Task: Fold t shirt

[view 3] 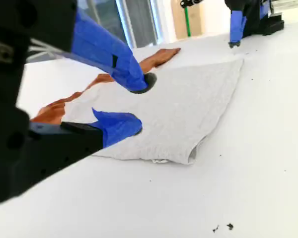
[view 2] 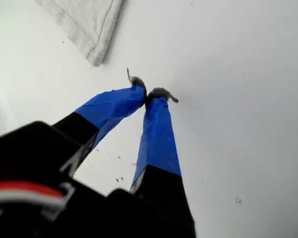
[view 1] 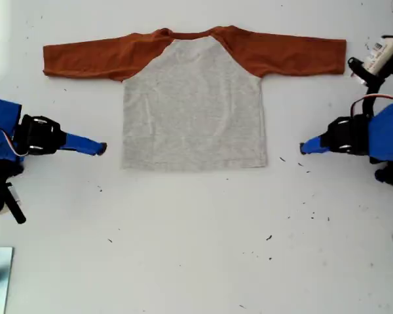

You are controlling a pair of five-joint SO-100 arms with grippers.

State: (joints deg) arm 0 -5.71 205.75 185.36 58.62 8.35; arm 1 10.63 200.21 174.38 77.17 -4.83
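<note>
Holding my second gripper (view 3: 136,104) narrowly parted, empty, at the exterior view's left, near the t shirt (view 1: 193,104). Holding my first gripper (view 2: 150,94) pinched together, empty, at that view's right. Spread flat at upper centre.

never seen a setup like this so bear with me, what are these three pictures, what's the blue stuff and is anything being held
I am a pair of small robot arms. The wide picture looks down on a white table from above. The other two come from cameras riding on each arm. The blue prongs are the claw fingers. A t shirt lies flat with its orange sleeves spread. My first claw is at the exterior view's right, shut on nothing. My second claw is at the exterior view's left, open beside the shirt's hem corner. Nothing is held.
</note>
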